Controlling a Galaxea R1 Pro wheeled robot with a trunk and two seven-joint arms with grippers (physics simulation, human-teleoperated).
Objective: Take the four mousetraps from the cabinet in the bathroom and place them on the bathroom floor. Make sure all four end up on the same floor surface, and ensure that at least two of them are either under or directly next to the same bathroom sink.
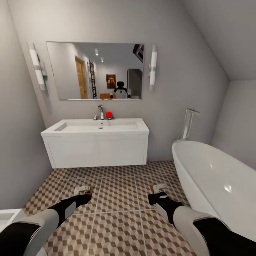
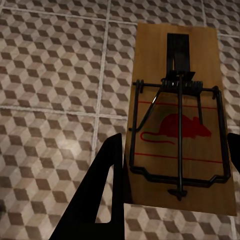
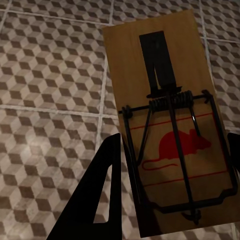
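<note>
**Two mousetraps, in hand**

Left-hand mousetrap (image 2: 182,117): pinched by its long edges in my left gripper (image 2: 172,170). Right-hand mousetrap (image 3: 172,135): likewise clamped in my right gripper (image 3: 172,175). Both hang above the bathroom floor (image 1: 117,199), facing the sink (image 1: 101,125). Probably light, stiff wood (keep off the wire spring).

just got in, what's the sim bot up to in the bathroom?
It faces the white sink on its vanity, both arms held low over the patterned bathroom floor. The left tool is shut on a mousetrap, and the right tool on another mousetrap. Both traps are above the tiles, not yet set down. A white bathtub stands on its right.
</note>
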